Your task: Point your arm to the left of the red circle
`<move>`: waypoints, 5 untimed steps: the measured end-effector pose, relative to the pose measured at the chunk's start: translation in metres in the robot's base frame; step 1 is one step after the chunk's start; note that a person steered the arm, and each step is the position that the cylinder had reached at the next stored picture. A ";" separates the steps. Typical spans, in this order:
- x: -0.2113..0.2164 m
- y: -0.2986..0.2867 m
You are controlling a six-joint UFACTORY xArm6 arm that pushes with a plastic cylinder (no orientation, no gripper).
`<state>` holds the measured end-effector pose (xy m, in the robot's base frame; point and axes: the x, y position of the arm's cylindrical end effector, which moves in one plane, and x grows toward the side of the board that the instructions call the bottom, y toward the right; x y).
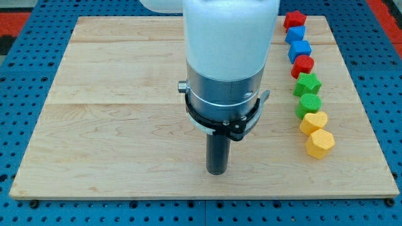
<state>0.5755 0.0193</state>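
No gripper on me, just a rod, holding nothing. My tip (pixel 217 172) rests on the bare wooden board (pixel 113 125), well left of the red circle (pixel 303 66), touching no blocks.

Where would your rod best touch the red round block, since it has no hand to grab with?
No gripping; my tip only pushes. The red circle sits in a tight column between a blue block and green star, so its open left side is best.

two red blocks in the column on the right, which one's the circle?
The lower red block, fourth from the view's top, between a blue block and the green star. It is rounded; the top red one is star-like.
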 end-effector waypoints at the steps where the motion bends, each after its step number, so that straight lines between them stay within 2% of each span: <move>1: 0.000 0.000; 3: -0.012 -0.010; 5: -0.051 -0.011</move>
<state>0.5245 0.0086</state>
